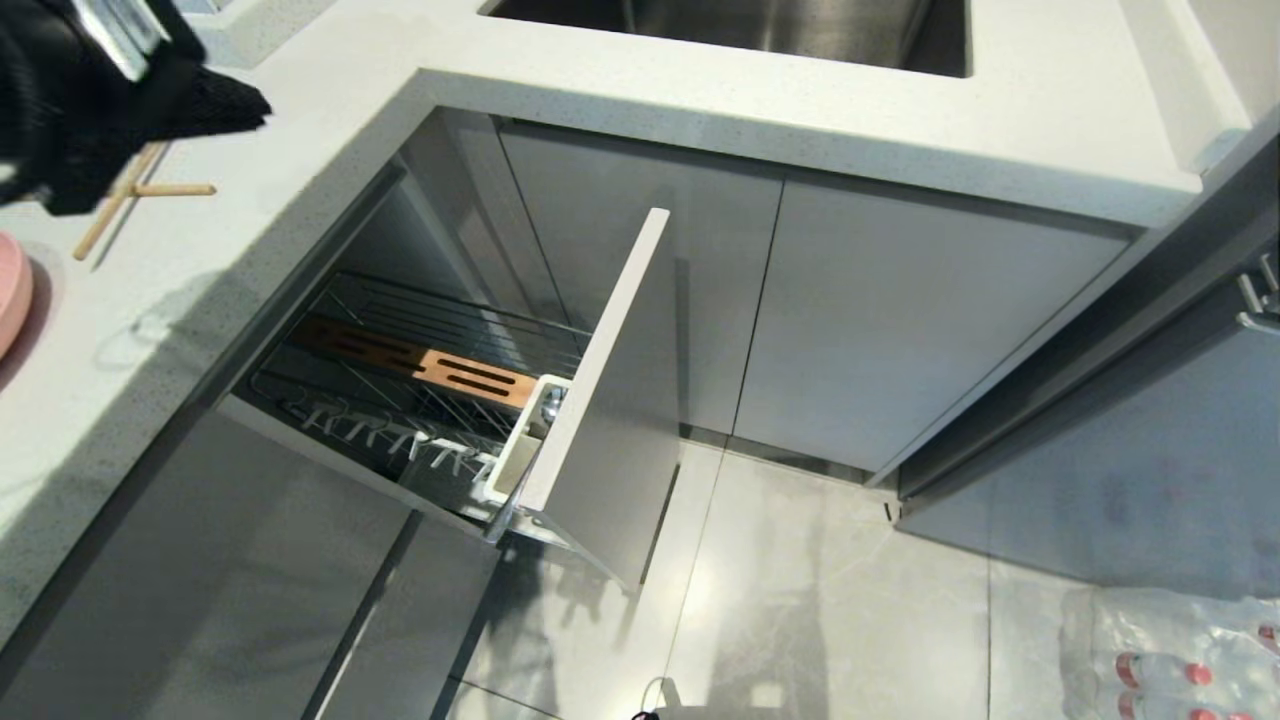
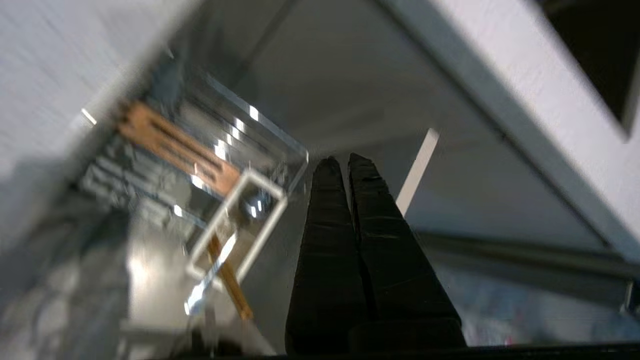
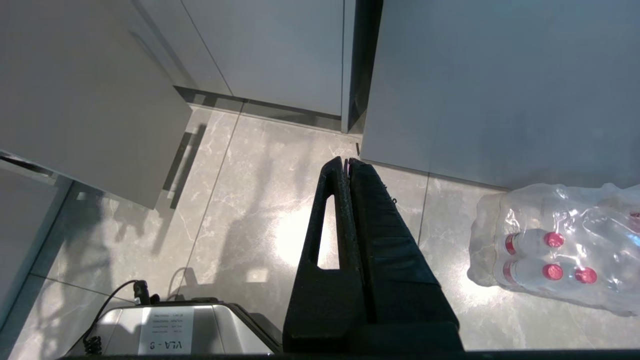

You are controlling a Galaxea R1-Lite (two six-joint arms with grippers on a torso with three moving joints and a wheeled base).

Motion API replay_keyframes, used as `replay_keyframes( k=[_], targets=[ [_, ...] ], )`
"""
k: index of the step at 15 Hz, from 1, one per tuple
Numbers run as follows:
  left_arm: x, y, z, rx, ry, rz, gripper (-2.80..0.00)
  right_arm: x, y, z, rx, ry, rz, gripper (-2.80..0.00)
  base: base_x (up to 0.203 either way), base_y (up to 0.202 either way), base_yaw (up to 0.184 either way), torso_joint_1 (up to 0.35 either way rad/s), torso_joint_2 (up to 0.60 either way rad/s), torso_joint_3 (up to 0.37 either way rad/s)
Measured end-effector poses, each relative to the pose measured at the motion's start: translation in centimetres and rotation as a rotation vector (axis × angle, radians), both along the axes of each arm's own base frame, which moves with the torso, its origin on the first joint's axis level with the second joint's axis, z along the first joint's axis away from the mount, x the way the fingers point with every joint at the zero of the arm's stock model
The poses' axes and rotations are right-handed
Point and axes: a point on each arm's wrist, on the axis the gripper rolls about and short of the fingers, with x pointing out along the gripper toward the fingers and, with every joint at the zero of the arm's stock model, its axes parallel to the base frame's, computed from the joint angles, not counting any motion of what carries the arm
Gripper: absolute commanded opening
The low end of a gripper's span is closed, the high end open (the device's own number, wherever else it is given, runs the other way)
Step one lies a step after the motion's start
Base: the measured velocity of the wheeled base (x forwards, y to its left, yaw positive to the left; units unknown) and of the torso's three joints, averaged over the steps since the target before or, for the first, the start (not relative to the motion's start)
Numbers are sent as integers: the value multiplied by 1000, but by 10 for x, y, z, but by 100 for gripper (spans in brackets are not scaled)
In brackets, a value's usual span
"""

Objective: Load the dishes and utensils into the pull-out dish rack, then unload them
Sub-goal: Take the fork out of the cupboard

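Left gripper (image 2: pixel 344 160) above countertop

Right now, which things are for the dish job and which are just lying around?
For the job: pull-out dish rack, chopsticks on the counter, pink plate at the edge, left gripper above them.
Just lying about: sink, pack of water bottles on the floor, closed cabinet doors.

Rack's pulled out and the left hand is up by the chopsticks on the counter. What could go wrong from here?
1. The chopsticks lie crossed, so the shut left hand may catch only one.
2. The pink plate sits close beside them; a low sweep could nudge it.
3. The cutlery holder has a narrow opening, so a dropped chopstick might fall through the rack.
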Motion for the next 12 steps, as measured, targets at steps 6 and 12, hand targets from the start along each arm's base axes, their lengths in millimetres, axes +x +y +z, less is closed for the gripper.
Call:
replay_keyframes(
  k=[6, 12],
  targets=[
    [82, -57, -78, 156, 383, -53, -280, 0, 0, 0, 0, 0, 0, -280, 0, 0, 0, 0, 0, 0],
    [123, -80, -124, 301, 496, -106, -280, 0, 0, 0, 0, 0, 0, -280, 0, 0, 0, 0, 0, 0]
  ],
)
